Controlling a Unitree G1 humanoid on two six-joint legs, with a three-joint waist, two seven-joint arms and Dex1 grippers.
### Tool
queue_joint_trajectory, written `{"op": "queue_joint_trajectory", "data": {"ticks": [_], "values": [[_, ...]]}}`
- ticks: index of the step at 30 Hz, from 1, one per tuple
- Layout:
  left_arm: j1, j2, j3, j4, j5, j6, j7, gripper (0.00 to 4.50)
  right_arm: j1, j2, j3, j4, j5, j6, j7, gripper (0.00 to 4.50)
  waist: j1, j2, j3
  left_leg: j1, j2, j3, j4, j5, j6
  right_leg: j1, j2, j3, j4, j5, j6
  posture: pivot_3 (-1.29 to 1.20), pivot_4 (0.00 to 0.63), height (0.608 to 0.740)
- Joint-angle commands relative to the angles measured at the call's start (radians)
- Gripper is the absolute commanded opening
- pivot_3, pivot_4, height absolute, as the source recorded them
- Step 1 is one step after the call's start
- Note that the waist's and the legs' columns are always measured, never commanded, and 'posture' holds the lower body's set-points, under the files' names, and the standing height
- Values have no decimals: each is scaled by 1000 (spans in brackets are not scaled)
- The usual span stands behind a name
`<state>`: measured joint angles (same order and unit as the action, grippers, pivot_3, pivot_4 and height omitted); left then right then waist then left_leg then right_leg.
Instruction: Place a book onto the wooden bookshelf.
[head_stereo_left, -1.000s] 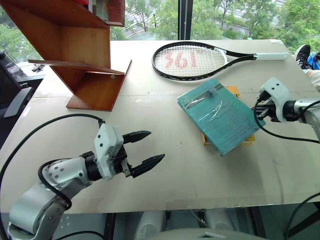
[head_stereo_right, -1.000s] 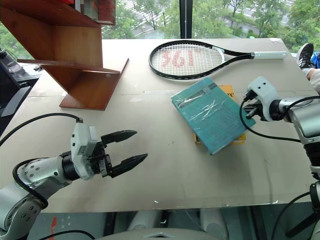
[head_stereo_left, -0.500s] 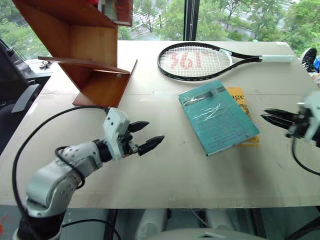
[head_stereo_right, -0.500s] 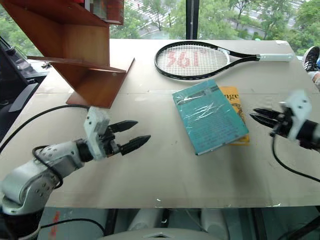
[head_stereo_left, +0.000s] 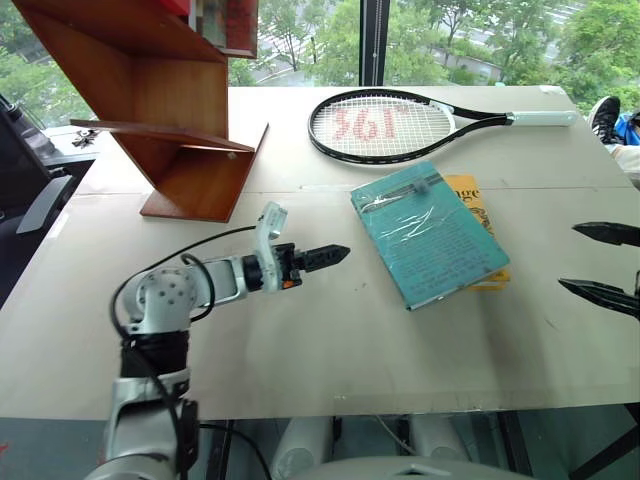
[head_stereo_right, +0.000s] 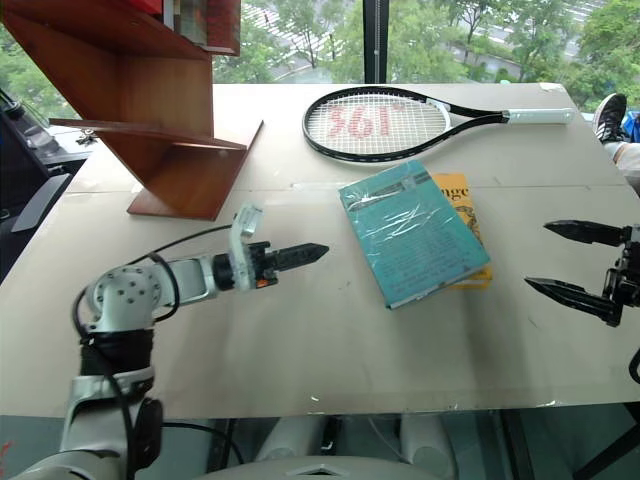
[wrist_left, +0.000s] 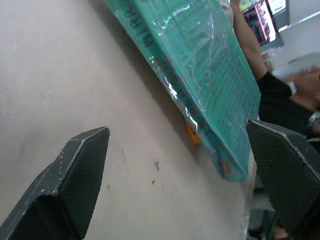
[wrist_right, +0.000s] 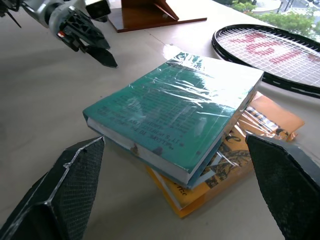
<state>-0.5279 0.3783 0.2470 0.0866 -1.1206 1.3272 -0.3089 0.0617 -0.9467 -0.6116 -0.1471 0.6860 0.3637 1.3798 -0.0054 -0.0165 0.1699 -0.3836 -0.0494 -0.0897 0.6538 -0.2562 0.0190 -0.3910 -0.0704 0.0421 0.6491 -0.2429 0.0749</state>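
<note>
Since a second ago, the right gripper (head_stereo_right: 577, 262) has let go of the large flat teal book with its glossy plastic-wrapped cover (head_stereo_left: 428, 231) and drawn back to the table's 3 o'clock edge, while the left gripper (head_stereo_left: 322, 256) has reached forward toward the book from its 9 o'clock side. The right gripper's two black tapered fingers now stand wide apart, holding nothing, their tips pointing at the book but well apart from it. The left gripper's fingers, textured with a fine grid on their pads (wrist_left: 82, 175), are spread open too, as the left wrist view shows, and empty; their tips lie near the book's edge without touching it.

The teal book lies flat at the table's centre, crinkled wrap catching light, stacked on a smaller yellow paperback (head_stereo_left: 479, 205) that pokes out at its 3 o'clock side. At 12 o'clock from the books lies a black-framed tennis racket with red lettering on its strings (head_stereo_left: 380, 124). The reddish-brown wooden bookshelf of slanted zigzag panels (head_stereo_left: 165, 110) stands at the 10 o'clock corner of the pale, matte table (head_stereo_left: 330, 350).
</note>
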Motion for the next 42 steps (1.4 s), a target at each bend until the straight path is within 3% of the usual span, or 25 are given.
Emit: {"op": "queue_joint_trajectory", "data": {"ticks": [1, 7, 13, 14, 16, 18, 23, 27, 33, 36, 38, 42], "values": [[-64, -88, 52, 115, -11, -4, 69, 4500, 19, 19, -42, -52, 26, -16, -19, 4479, 1, 0, 0, 0, 0, 0, 0, 1, -1, 0, 0, 0, 0, 0, 0, 0, 150, 740], [-162, -260, 70, 343, 49, -57, 101, 4500, 97, 65, -70, -155, 56, -1, -68, 4479, 10, 0, 0, -1, 0, 0, 0, 1, -3, 0, 0, 0, -1, 0, 0, 0, 150, 740], [-251, -309, -5, 512, 179, -151, -44, 4500, 147, 70, -87, -201, 70, 5, -101, 4479, 21, 0, 0, -1, -1, 1, 0, 2, -3, 0, 0, 0, -1, 0, 0, 0, 150, 740], [-258, -310, -11, 527, 194, -162, -69, 3930, 151, 69, -91, -205, 74, 6, -106, 4500, 21, -1, 0, 0, -1, 0, 0, 2, -3, 1, 0, -1, -1, 0, 0, 0, 150, 740], [-266, -317, -3, 550, 201, -166, -112, 3324, 160, 68, -101, -215, 79, 8, -115, 4500, 19, 0, 0, -1, -1, 0, 0, 2, -3, 1, 0, -1, -2, 0, 0, 0, 150, 740], [-267, -329, 15, 563, 201, -173, -139, 2121, 170, 72, -101, -226, 79, 3, -124, 4500, 19, 0, 0, -1, -1, 0, 0, 2, -3, 0, 0, -1, -2, 0, 0, 0, 150, 740], [-248, -356, 66, 569, 184, -156, -163, 64, 177, 89, -85, -243, 77, -9, -142, 4500, 21, -1, -1, -1, -1, 0, 0, 2, -3, 1, 0, -1, -3, 0, 1, 0, 150, 740], [-225, -343, 147, 479, 104, -57, -137, 64, 167, 98, -73, -243, 82, -11, -151, 4500, 18, -1, 0, -1, -1, 0, 0, 2, -3, 1, -1, -1, -3, 0, 1, 0, 150, 740], [-237, -220, 283, 212, -48, 107, -10, 64, 105, 116, -32, -207, 83, -28, -160, 4500, -1, -1, 0, -3, 0, 0, 0, 2, -3, -3, 0, 0, -2, 0, 1, 0, 150, 740], [-278, -73, 259, 3, -68, 127, -26, 64, 10, 134, -23, -174, 133, -26, -186, 4500, -8, -3, 1, -4, 0, 0, 0, 2, -4, -4, 0, 0, -1, 0, 1, 0, 150, 740], [-284, 64, 171, -136, 0, 60, -124, 64, -57, 144, -19, -161, 158, -35, -197, 4500, -9, -3, 2, -4, 0, 0, 0, 2, -4, -4, 0, 1, -1, 0, 1, 0, 150, 740], [-302, 322, -6, -284, 236, -263, -381, 64, -167, 153, 15, -157, 235, -7, -206, 4500, -2, -3, 2, -3, 0, 1, -3, 2, -4, -5, 0, 1, -2, 0, 0, 0, 150, 740]]}}
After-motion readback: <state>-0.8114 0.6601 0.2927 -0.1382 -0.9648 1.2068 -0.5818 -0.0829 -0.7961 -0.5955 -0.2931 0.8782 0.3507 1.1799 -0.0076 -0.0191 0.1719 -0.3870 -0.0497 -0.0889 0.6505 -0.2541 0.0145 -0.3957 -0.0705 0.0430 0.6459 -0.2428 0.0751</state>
